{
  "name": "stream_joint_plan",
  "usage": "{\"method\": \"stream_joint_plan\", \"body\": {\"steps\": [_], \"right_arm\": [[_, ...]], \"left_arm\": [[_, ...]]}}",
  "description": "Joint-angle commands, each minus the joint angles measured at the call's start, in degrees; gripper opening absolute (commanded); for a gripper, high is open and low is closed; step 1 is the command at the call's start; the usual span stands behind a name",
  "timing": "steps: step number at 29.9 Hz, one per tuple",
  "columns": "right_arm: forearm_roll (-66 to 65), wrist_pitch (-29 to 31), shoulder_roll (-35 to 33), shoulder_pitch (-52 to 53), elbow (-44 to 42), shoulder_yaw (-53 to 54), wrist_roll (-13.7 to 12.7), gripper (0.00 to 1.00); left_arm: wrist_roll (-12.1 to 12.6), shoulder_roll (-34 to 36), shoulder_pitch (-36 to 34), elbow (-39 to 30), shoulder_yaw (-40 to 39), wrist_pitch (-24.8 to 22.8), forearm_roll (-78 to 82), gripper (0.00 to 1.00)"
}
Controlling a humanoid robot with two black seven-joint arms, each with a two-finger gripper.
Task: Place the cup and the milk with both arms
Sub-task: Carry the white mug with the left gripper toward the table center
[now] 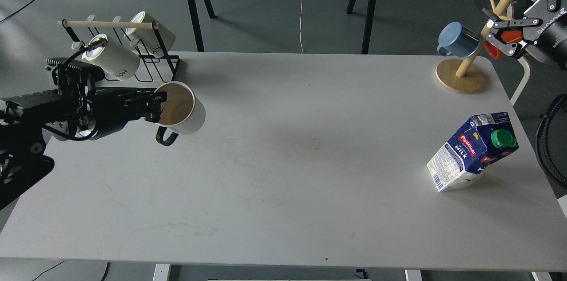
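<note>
left gripper [153, 104] is pinched on the white cup's [184, 110] rim, I'd level it before setting down, milk carton [474, 150] stands untouched, right gripper [502, 35] looks open

Left arm [53, 108]: reaching in horizontally from the left edge, left gripper [156, 104] clamping its fingers over a rim. Right arm [551, 35]: entering at the upper right corner, right gripper [496, 28] pointing leftward, fingers spreading apart.

Matt grey-white counter [283, 192], faintly scuffed; smooth glazed cup [186, 112]; printed paper milk [469, 152] carton with plastic cap; wooden mug tree [460, 77] at far-right corner.
</note>
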Motion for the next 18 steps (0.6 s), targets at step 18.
{"method": "stream_joint_plan", "body": {"steps": [18], "right_arm": [[0.0,-2.7,8.0,5.0,-6.9,0.2,0.3,0.98]], "left_arm": [[11.1,-22.8,-8.1,-1.4,14.2,-5.5,13.1,0.00]]}}
